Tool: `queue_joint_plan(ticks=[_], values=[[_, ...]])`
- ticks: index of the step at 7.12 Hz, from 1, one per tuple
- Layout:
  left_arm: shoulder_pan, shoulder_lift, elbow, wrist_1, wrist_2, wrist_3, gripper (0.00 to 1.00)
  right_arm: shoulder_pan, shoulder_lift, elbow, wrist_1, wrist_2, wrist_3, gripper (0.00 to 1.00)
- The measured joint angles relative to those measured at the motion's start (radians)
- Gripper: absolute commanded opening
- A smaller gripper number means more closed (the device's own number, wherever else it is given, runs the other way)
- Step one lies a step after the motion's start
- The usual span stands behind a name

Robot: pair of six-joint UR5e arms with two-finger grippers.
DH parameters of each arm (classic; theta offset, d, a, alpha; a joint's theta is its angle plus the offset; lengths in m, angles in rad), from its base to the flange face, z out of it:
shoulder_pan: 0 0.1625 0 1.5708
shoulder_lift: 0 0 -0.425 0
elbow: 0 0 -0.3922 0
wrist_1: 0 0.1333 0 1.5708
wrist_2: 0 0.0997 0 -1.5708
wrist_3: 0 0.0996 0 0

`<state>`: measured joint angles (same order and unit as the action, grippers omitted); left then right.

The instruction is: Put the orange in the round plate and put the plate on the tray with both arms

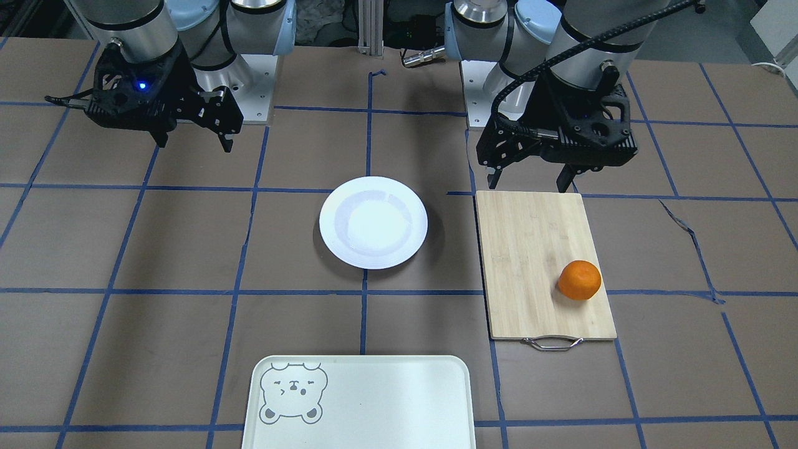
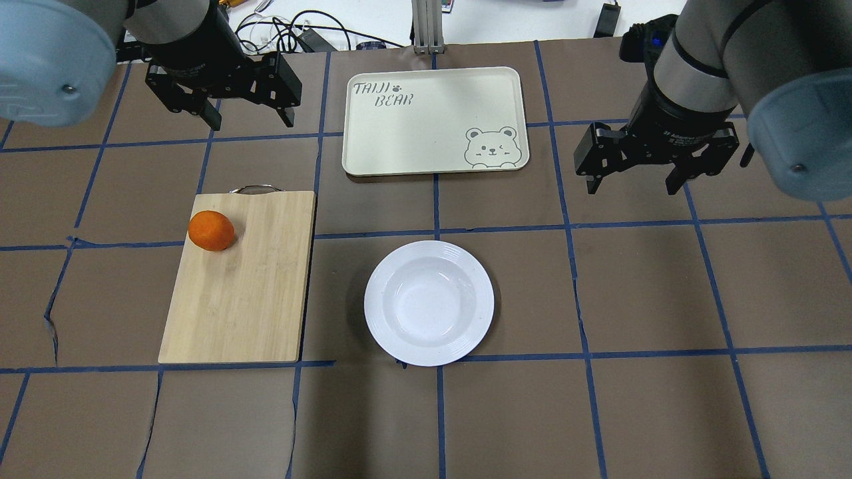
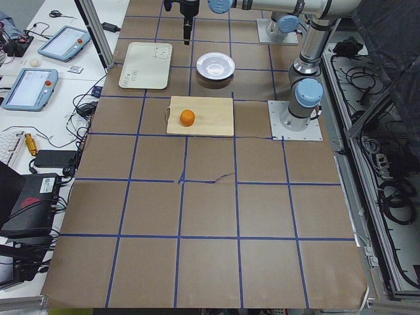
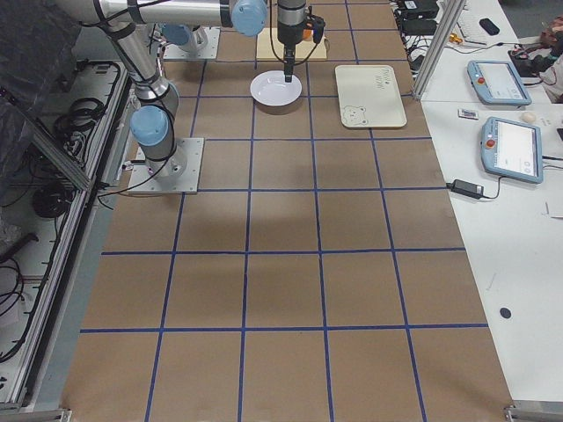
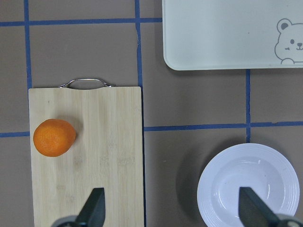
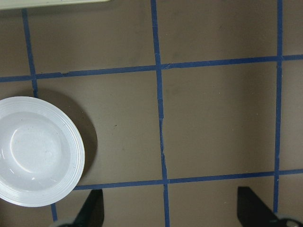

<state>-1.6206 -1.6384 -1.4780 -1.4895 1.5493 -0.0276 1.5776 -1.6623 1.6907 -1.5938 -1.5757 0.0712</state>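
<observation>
The orange (image 1: 579, 280) (image 2: 211, 230) (image 5: 54, 137) lies on a bamboo cutting board, near its handle end. In the middle of the table sits the white round plate (image 1: 373, 222) (image 2: 429, 303) (image 6: 33, 151), with nothing in it. The cream tray (image 1: 358, 405) (image 2: 432, 120) with a bear outline lies beyond the plate, on the side away from the robot, and holds nothing. My left gripper (image 1: 528, 185) (image 2: 253, 123) hangs open above the table, near the board's edge facing the plate. My right gripper (image 1: 194, 144) (image 2: 631, 189) hangs open over bare table on the plate's other side.
The cutting board (image 1: 536, 262) (image 2: 246, 286) has a metal handle (image 1: 552, 342) on the end facing the tray. Blue tape lines cross the brown table cover. The arm bases (image 1: 249, 93) stand at the robot's edge. Tablets (image 4: 513, 149) lie on a side bench.
</observation>
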Motion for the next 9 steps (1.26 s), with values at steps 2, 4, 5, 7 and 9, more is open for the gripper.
queue_joint_plan(ticks=[2, 4, 5, 7, 9], values=[[0.0, 0.0, 0.001, 0.0, -0.001, 0.0, 1.0, 0.0, 0.0, -0.013, 0.016, 0.004, -0.001, 1.0], [0.0, 0.0, 0.0, 0.0, 0.0, 0.0, 1.0, 0.001, 0.001, -0.015, 0.02, 0.007, -0.001, 1.0], [0.0, 0.0, 0.0, 0.0, 0.0, 0.0, 1.0, 0.001, 0.001, -0.015, 0.021, 0.008, -0.002, 1.0], [0.001, 0.0, 0.0, 0.0, 0.001, 0.0, 1.0, 0.002, 0.001, -0.014, 0.021, 0.007, -0.002, 1.0], [0.002, -0.001, -0.001, 0.0, 0.001, 0.002, 1.0, 0.002, 0.001, -0.013, 0.029, 0.005, -0.003, 1.0]])
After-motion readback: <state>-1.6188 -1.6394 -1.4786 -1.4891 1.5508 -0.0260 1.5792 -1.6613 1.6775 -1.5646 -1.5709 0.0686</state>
